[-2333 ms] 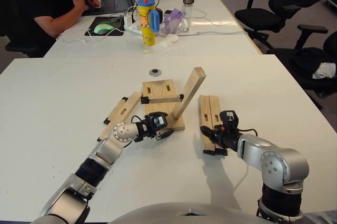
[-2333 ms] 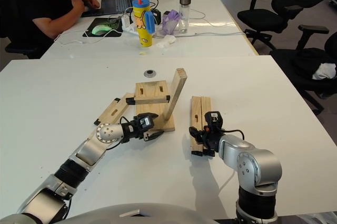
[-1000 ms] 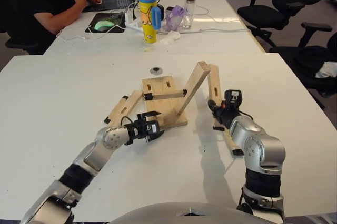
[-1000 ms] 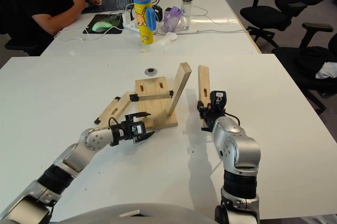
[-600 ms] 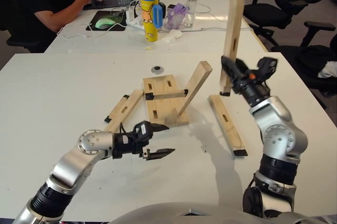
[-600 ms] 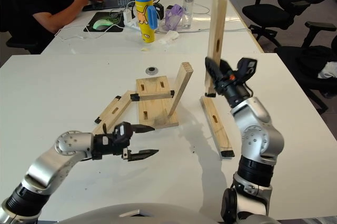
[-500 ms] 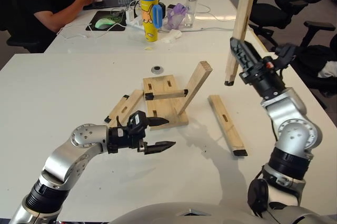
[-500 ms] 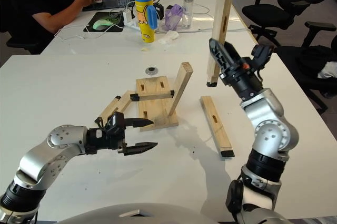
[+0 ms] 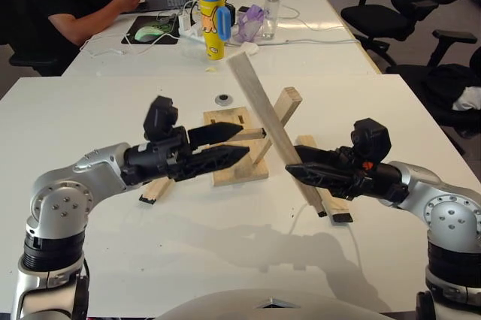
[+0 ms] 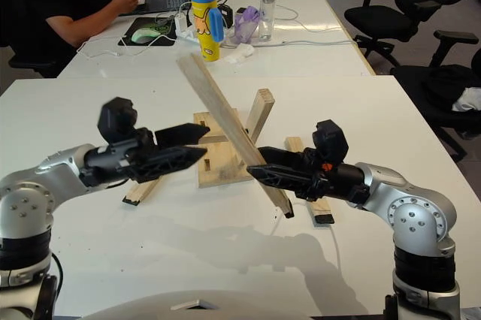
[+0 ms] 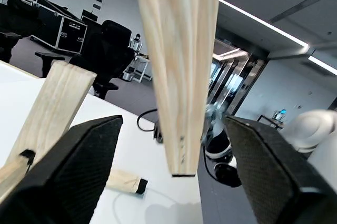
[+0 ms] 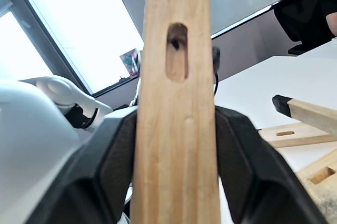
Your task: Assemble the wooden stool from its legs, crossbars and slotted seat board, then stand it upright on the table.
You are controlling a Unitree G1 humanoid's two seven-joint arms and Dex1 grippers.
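The slotted leg (image 9: 264,113) is now slanting over the seat board (image 9: 252,171) on the desk (image 9: 90,110), having swung down from upright, with the right claw (image 9: 294,164) clamping its lower end. The left claw (image 9: 242,142), risen alongside, is gaping wide, likely preparing to steady it for slotting.

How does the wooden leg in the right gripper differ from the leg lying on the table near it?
The held leg is clamped in the right gripper and tilts steeply, upper end high; the lying leg rests flat on the table, in no gripper. The held leg crosses in front of the seat board; the lying leg is beside it, toward the robot's right. Both are pale wooden bars with a dark end.
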